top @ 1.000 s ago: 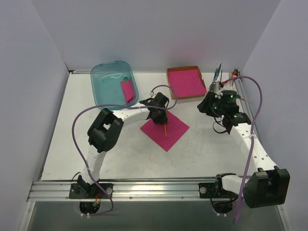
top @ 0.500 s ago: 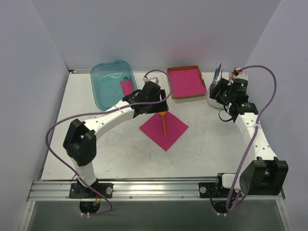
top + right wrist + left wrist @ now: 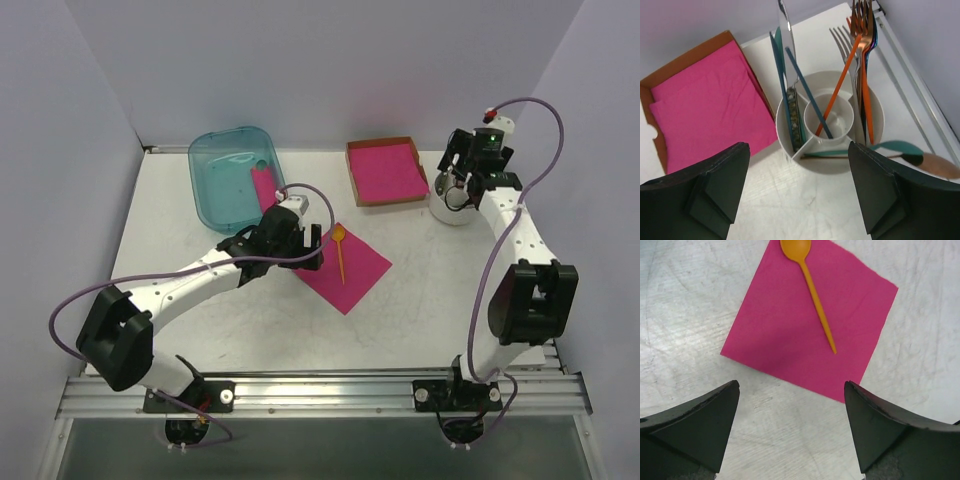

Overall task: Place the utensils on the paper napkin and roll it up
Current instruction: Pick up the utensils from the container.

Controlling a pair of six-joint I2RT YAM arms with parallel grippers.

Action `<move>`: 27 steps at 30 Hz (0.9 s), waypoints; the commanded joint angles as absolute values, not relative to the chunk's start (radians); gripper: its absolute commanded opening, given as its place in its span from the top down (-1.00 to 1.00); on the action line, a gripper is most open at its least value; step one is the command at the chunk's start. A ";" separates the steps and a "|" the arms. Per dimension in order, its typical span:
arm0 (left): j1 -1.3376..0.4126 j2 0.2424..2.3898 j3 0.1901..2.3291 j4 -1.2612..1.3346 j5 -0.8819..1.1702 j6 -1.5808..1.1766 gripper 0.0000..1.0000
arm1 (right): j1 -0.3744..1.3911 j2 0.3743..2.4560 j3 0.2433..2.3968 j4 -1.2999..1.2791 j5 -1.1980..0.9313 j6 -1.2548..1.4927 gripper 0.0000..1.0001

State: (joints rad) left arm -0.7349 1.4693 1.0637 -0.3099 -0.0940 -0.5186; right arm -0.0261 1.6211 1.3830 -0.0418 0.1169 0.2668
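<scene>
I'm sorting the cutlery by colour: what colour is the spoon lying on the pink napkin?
The spoon is orange; the left wrist view shows it best.

No legible text, label, brand or number anywhere

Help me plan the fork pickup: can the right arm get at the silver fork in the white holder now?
Probably yes. The right gripper hangs open just above the white holder, and nothing covers the silver fork, though an orange-handled piece crowds it.
</scene>
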 commanded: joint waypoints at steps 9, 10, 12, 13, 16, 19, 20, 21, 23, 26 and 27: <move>-0.724 1.266 0.851 -0.063 -0.124 -0.396 -0.88 | -0.035 1.874 1.603 -0.020 0.287 0.224 -0.63; -0.724 1.262 0.842 -0.049 -0.126 -0.394 -0.88 | -0.037 1.890 1.614 -0.020 0.293 0.224 -0.64; -0.723 1.266 0.824 -0.031 -0.126 -0.388 -0.88 | -0.035 1.904 1.623 -0.026 0.322 0.230 -0.67; -0.721 1.267 0.821 -0.029 -0.126 -0.387 -0.88 | -0.035 1.911 1.624 -0.020 0.328 0.232 -0.68; -0.719 1.287 0.818 -0.022 -0.117 -0.387 -0.88 | -0.035 1.919 1.617 -0.008 0.345 0.238 -0.69; -0.721 1.301 0.824 -0.020 -0.106 -0.388 -0.88 | -0.035 1.934 1.631 -0.009 0.354 0.238 -0.68; -0.721 1.307 0.824 -0.018 -0.103 -0.388 -0.88 | -0.035 1.948 1.635 -0.008 0.354 0.238 -0.68; -0.721 1.310 0.825 -0.017 -0.101 -0.388 -0.88 | -0.035 1.954 1.647 -0.008 0.359 0.239 -0.67; -0.721 1.316 0.822 -0.014 -0.094 -0.388 -0.88 | -0.037 1.968 1.655 -0.008 0.360 0.239 -0.66; -0.719 1.330 0.824 -0.015 -0.084 -0.390 -0.88 | -0.041 1.990 1.675 -0.008 0.357 0.241 -0.63; -0.719 1.335 0.825 -0.015 -0.084 -0.390 -0.88 | -0.043 1.996 1.687 -0.008 0.356 0.239 -0.62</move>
